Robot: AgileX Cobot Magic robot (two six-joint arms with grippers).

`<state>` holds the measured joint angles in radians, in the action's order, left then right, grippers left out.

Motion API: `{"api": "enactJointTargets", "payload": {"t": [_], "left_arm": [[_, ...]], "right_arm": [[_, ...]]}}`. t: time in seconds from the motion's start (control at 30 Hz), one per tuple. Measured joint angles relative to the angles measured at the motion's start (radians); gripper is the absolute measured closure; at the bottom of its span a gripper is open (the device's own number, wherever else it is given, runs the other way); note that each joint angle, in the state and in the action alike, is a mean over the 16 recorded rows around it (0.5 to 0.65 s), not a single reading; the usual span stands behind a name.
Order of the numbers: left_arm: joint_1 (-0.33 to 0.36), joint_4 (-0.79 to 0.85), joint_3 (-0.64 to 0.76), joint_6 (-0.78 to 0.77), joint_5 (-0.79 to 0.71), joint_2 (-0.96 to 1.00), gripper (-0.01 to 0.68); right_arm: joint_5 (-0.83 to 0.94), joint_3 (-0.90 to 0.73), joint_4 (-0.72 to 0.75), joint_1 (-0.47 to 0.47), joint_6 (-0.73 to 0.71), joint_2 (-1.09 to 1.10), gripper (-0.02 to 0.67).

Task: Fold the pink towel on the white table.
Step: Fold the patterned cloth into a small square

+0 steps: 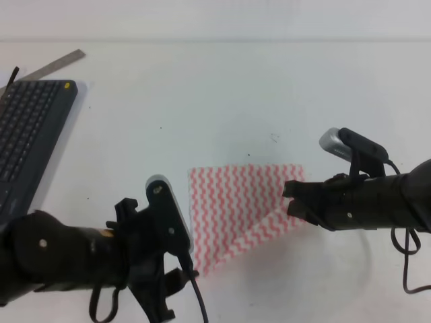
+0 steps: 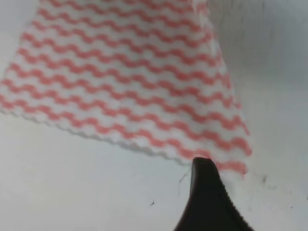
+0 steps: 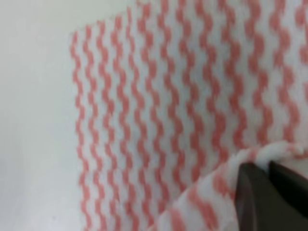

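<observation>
Looking from the near edge first: the left gripper (image 1: pixel 176 281) sits at the towel's (image 1: pixel 236 208) near-left corner. In the left wrist view one dark finger (image 2: pixel 206 192) has its tip right at that corner, touching or just over the cloth edge. Only the one finger shows, so I can't tell how the left jaws stand.

A bit farther in, the towel lies on the table (image 1: pixel 222 101), roughly mid-table, right of centre. Its left and far edges look flat and straight. The near-right side runs on a diagonal, like that corner is lifted or turned in.

That's where the right gripper (image 1: pixel 293 200) is. In the right wrist view the jaws are pressed together on a bunched bit of cloth, with a raised fold riding up to the fingers (image 3: pixel 255 192). So the right one is pinching the towel's right side.

My read: this is the first fold, with the right corner picked up and the left one about to be carried over toward the right. Next move probably needs the left arm to bring its corner of the cloth right, while the right gripper stays about where it is.

Far left there's a keyboard (image 1: pixel 27 134) and a grey strip (image 1: pixel 57 65) behind it, both well apart from the action.
</observation>
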<state>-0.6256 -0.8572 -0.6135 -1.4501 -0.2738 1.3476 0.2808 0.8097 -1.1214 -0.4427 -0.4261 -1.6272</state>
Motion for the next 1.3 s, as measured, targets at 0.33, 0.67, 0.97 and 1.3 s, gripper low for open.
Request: {"api": "enactJointTargets", "payload": {"t": [0.33, 0.67, 0.97, 1.3], "left_arm": [[-0.003, -0.009, 0.0, -0.114, 0.005, 0.065, 0.278], [-0.034, -0.062, 0.0, -0.254, 0.06, 0.107, 0.278], [-0.052, -0.128, -0.001, -0.285, 0.142, 0.176, 0.278], [-0.052, -0.153, -0.023, -0.287, 0.19, 0.242, 0.277]], "right_arm": [[-0.025, 0.0, -0.022, 0.0, -0.001, 0.0, 0.663], [-0.039, 0.0, -0.026, 0.0, -0.001, 0.001, 0.664], [-0.043, 0.0, -0.026, 0.0, -0.001, 0.002, 0.664], [-0.043, 0.0, -0.026, 0.0, -0.001, 0.002, 0.664]]}}
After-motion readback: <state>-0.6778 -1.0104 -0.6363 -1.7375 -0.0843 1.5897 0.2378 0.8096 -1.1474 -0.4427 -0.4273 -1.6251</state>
